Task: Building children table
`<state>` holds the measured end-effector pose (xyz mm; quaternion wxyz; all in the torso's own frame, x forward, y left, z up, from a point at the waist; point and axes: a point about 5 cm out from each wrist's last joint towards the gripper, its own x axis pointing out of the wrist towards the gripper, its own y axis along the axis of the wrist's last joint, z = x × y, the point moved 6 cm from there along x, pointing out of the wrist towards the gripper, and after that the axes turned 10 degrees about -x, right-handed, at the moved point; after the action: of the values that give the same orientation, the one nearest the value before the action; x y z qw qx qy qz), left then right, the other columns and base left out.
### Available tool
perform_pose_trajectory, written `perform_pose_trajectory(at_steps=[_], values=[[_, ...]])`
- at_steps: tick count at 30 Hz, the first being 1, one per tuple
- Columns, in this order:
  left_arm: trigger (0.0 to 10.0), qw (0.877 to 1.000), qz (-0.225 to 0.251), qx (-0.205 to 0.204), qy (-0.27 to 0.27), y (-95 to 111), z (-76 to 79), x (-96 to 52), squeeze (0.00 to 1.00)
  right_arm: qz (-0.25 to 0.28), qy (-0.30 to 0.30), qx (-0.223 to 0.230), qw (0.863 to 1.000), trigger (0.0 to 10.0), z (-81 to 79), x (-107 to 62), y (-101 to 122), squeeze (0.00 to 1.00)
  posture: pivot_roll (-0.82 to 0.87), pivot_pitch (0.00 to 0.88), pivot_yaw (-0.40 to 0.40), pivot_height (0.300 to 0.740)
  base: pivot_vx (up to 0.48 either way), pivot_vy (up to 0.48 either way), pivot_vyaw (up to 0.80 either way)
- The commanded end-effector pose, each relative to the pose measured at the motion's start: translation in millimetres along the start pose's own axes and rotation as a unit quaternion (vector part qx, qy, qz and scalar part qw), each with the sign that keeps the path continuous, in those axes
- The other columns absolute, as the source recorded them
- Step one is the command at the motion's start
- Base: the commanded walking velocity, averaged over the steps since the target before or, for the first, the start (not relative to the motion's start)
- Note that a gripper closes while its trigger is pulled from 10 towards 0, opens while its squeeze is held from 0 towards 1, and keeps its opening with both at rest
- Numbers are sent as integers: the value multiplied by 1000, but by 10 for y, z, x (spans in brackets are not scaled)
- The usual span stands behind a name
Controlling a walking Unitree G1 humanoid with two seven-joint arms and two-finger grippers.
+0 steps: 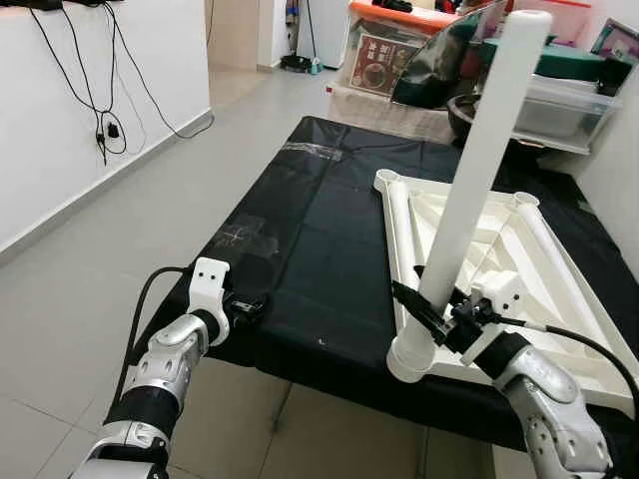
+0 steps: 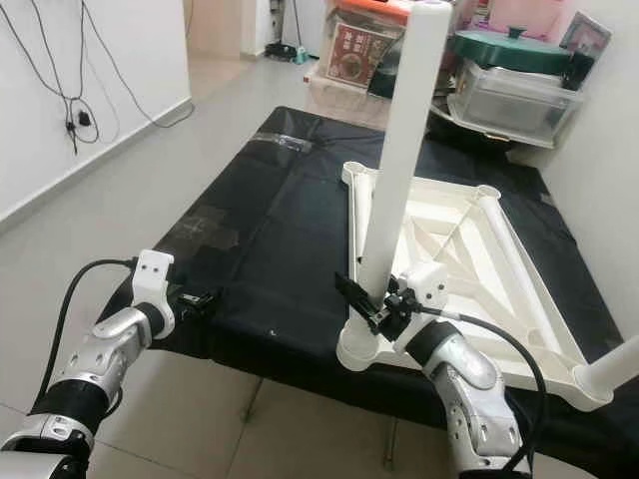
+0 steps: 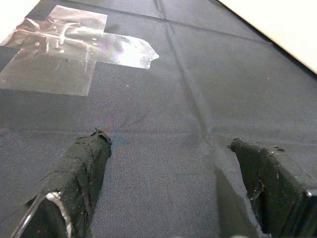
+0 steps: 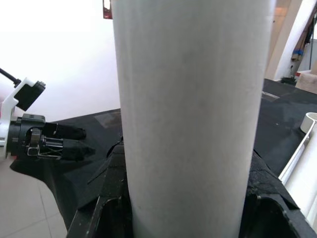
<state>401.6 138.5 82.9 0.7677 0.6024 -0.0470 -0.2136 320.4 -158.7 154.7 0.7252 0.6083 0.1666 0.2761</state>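
A white children's table top (image 1: 499,244) lies upside down on a black-covered surface (image 1: 319,230). A long white leg tube (image 1: 479,170) stands tilted in the near corner socket (image 1: 409,361). My right gripper (image 1: 431,314) is shut on that leg just above the socket; in the right wrist view the leg (image 4: 188,114) sits between the fingers. My left gripper (image 1: 245,307) rests at the near left edge of the black surface, open, with only cloth between its fingers (image 3: 81,171). A second leg (image 2: 609,374) sticks out at the table top's near right corner.
A patch of clear tape (image 3: 74,49) lies on the black cloth ahead of the left gripper. Storage bins (image 1: 559,100) and boxes stand behind the surface. A white wall with hanging cables (image 1: 100,110) runs along the left, with tiled floor (image 1: 90,289) between.
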Motion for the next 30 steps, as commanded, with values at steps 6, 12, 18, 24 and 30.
perform_pose_trajectory(at_steps=[6, 12, 18, 24, 30], values=[[10000, 1000, -15, -8, 3, -108, -1, -12, 0, -33, -20, 33, 999, 0, -32, 33, -268, 0, 163, 0, -149, 740, 0, 0, 0], [10000, 1000, -16, -9, 3, -127, 7, -12, 0, -46, -205, 45, 977, 0, 328, -115, -434, 0, 154, 0, -145, 740, 0, 0, 0], [10000, 1000, -17, -8, 3, -133, 7, -7, 0, -80, -388, 51, 917, 0, 590, -472, -655, 0, 149, 0, -136, 740, 0, 0, 0], [10000, 1000, -17, -5, 1, -110, 10, 9, 0, -67, -445, 51, 892, 0, 555, -646, -633, 0, 138, 0, -120, 740, 0, 0, 0], [10000, 1000, -14, -4, -4, -80, 44, 34, 0, -31, -464, 41, 884, 0, 583, -691, -427, 0, 131, 0, -111, 740, 0, 0, 0]])
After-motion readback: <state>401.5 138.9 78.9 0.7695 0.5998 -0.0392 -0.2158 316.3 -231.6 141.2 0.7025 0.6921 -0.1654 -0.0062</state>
